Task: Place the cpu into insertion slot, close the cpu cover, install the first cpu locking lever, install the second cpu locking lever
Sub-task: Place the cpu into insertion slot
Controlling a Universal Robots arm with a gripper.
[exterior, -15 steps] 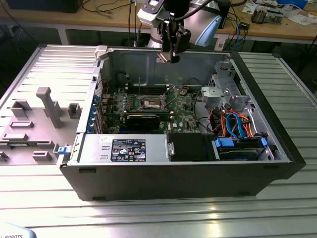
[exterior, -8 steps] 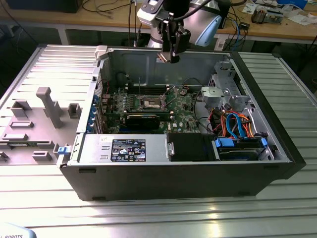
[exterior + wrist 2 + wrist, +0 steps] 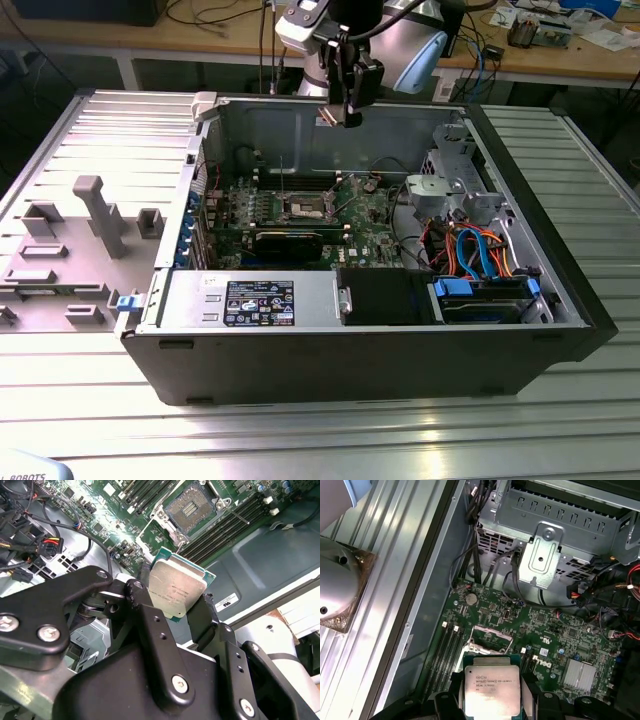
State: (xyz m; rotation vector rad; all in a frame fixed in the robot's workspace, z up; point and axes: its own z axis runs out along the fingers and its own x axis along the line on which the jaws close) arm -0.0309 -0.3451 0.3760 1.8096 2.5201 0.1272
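My gripper [image 3: 350, 112] hangs above the back wall of the open computer case, shut on the cpu. In both wrist views the cpu [image 3: 177, 587] [image 3: 491, 690] is a flat square chip with a dull silver top, pinched at two opposite edges by the black fingers [image 3: 150, 625]. The insertion slot [image 3: 308, 208] [image 3: 192, 509] lies open on the green motherboard [image 3: 555, 630], well below the chip, its dark centre showing. In the first wrist view the chip covers part of the insertion slot [image 3: 490, 636]. A thin lever rod [image 3: 236, 513] sticks out beside the slot. I cannot make out the cpu cover for certain.
The black case wall [image 3: 360, 365] rings the board. A power supply [image 3: 255, 300] fills the front. A silver drive cage [image 3: 450, 190] [image 3: 555, 535] and orange and blue cables [image 3: 480, 255] sit at the exterior view's right. A grey fixture tray [image 3: 80, 240] lies left of the case.
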